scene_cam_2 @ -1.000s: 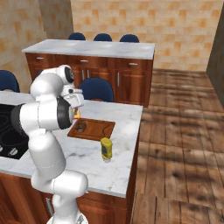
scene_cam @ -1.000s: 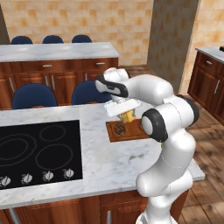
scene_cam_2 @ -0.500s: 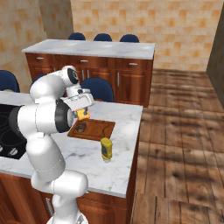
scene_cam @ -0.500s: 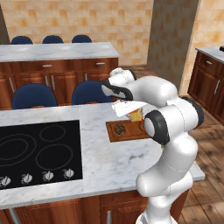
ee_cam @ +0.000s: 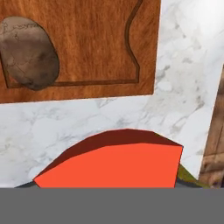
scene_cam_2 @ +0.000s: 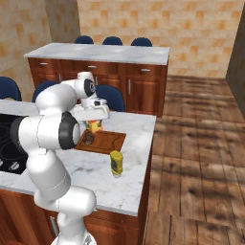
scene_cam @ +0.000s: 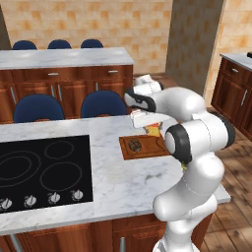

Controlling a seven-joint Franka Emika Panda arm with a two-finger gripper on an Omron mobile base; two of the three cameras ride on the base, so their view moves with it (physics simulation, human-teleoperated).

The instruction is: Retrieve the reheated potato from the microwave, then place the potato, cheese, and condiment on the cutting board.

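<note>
My gripper [scene_cam_2: 94, 120] is shut on the cheese [scene_cam_2: 96, 127], a yellow-orange wedge with a red rind, which hangs just above the far edge of the cutting board [scene_cam_2: 113, 141]. In the hand view the cheese [ee_cam: 118, 162] sits close at the bottom, over marble beside the cutting board [ee_cam: 96, 39]. The dark brown potato [ee_cam: 28, 52] lies on the board's left part, as the left base view also shows for the potato [scene_cam: 135, 145] and cutting board [scene_cam: 150, 148]. The yellow condiment [scene_cam_2: 116, 163] bottle stands upright on the counter in front of the board. The microwave is out of view.
A black glass cooktop [scene_cam: 44, 167] fills the island's left part. Blue chairs [scene_cam: 102, 103] stand behind the island, and a second counter [scene_cam: 64, 58] runs farther back. The island's right edge [scene_cam_2: 143, 162] drops to the wooden floor.
The gripper with the cheese has moved a little to the right along the board's far edge. The potato and the condiment have stayed put.
</note>
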